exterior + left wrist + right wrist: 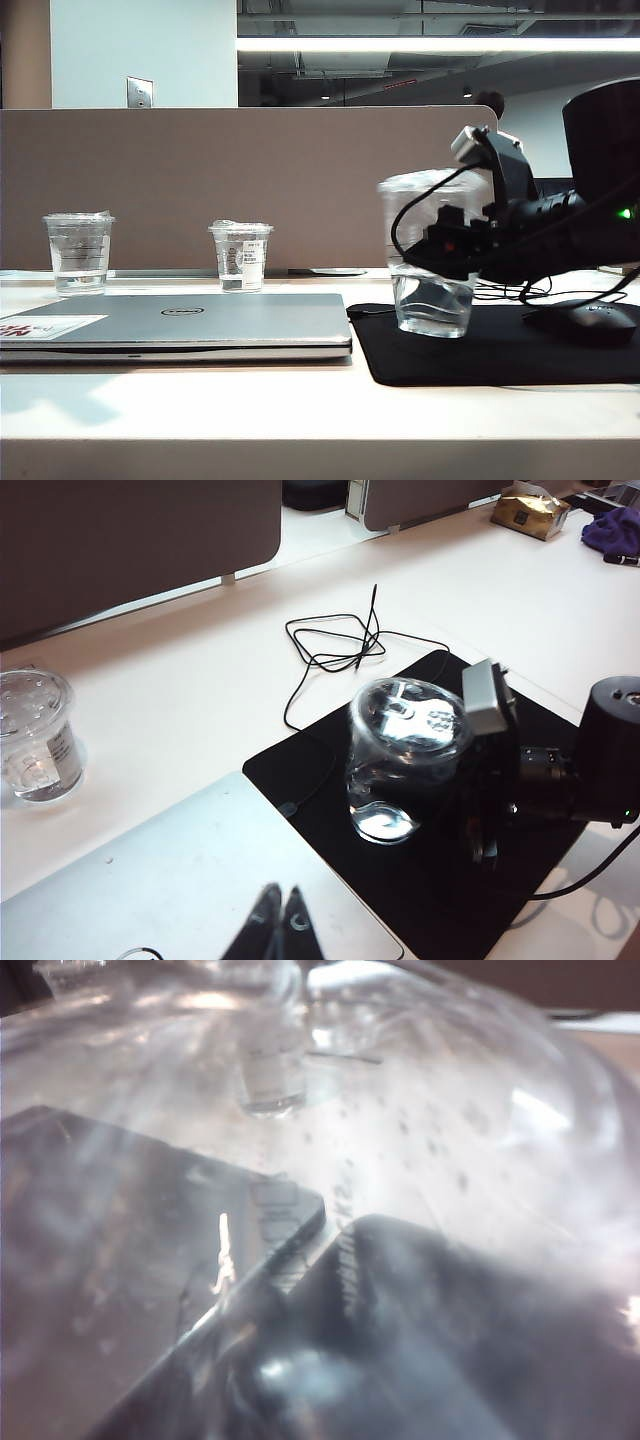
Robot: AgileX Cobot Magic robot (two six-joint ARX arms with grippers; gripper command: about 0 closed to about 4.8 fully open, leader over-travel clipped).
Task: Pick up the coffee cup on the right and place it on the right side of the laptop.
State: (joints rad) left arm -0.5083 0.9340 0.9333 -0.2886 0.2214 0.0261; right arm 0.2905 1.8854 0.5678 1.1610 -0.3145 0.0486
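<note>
The coffee cup (432,305), a tall clear plastic cup with a flat lid, stands on the black mat (500,362) just right of the closed silver laptop (200,320). My right gripper (447,243) reaches in from the right and sits around the cup's middle. The cup (400,1110) fills the right wrist view, so the fingers' contact is hidden. In the left wrist view the cup (400,770) stands upright on the mat with the right arm beside it. My left gripper (283,908) hovers shut and empty out of the exterior view.
Two shorter clear cups (78,255) (241,258) stand behind the laptop, in front of the brown partition (250,170). A black mouse (585,322) lies on the mat behind the right arm. A loose black cable (330,650) lies on the table beyond the mat.
</note>
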